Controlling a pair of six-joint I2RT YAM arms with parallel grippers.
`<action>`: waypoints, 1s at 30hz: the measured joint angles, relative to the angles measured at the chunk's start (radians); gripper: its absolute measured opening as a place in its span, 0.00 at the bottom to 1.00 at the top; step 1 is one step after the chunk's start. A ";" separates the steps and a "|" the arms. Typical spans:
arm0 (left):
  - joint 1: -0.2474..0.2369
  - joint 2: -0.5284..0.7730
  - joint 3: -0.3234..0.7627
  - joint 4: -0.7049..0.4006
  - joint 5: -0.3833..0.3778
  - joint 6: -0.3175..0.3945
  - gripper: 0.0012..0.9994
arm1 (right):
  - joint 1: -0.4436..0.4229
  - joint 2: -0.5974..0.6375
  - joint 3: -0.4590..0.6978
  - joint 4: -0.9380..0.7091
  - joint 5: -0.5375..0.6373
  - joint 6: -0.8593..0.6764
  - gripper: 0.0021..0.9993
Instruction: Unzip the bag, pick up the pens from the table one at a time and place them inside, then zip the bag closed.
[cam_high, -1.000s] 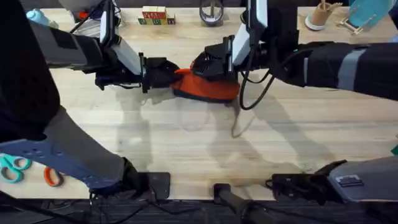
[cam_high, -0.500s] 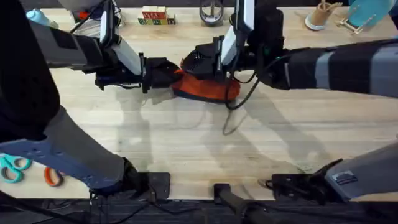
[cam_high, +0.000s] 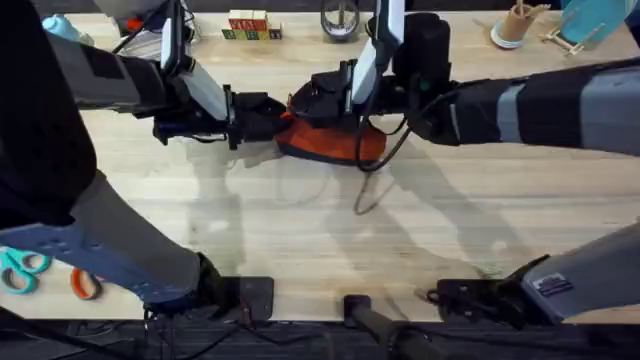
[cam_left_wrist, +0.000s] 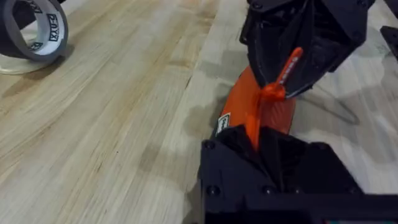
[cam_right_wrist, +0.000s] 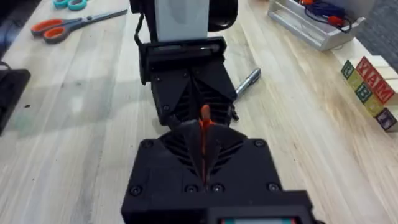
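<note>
The orange bag (cam_high: 340, 148) lies at the back middle of the table (cam_high: 300, 230). My left gripper (cam_high: 268, 117) is shut on the bag's left end, pinching orange fabric (cam_left_wrist: 239, 109) between its black fingers. My right gripper (cam_high: 322, 103) hovers over the bag's top near that end, shut on a thin orange zipper pull (cam_left_wrist: 287, 65), which also shows between its fingers (cam_right_wrist: 204, 134). A silvery pen (cam_right_wrist: 247, 81) lies on the wood beside the left gripper (cam_right_wrist: 189, 99). Whether the bag's zipper stands open, I cannot tell.
Scissors (cam_high: 20, 268) lie at the table's near left corner. Letter blocks (cam_high: 250, 25), a wire holder (cam_high: 340, 20) and a cup (cam_high: 515, 25) line the far edge. A tape roll (cam_left_wrist: 34, 31) sits behind the bag. A thin cable (cam_high: 370, 190) trails from the right arm.
My right gripper has slid left along the top of the bag toward the left gripper, keeping hold of the pull. The left gripper and the bag have stayed put.
</note>
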 joint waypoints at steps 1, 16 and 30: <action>0.000 0.000 0.000 0.000 0.000 0.000 0.04 | 0.001 0.000 0.000 0.000 0.000 0.000 0.03; 0.000 0.000 0.000 0.000 0.000 0.000 0.04 | 0.023 0.011 0.000 0.039 0.008 0.012 0.03; 0.000 0.000 0.000 0.000 0.000 0.000 0.04 | 0.024 0.011 0.000 0.040 0.002 0.050 0.31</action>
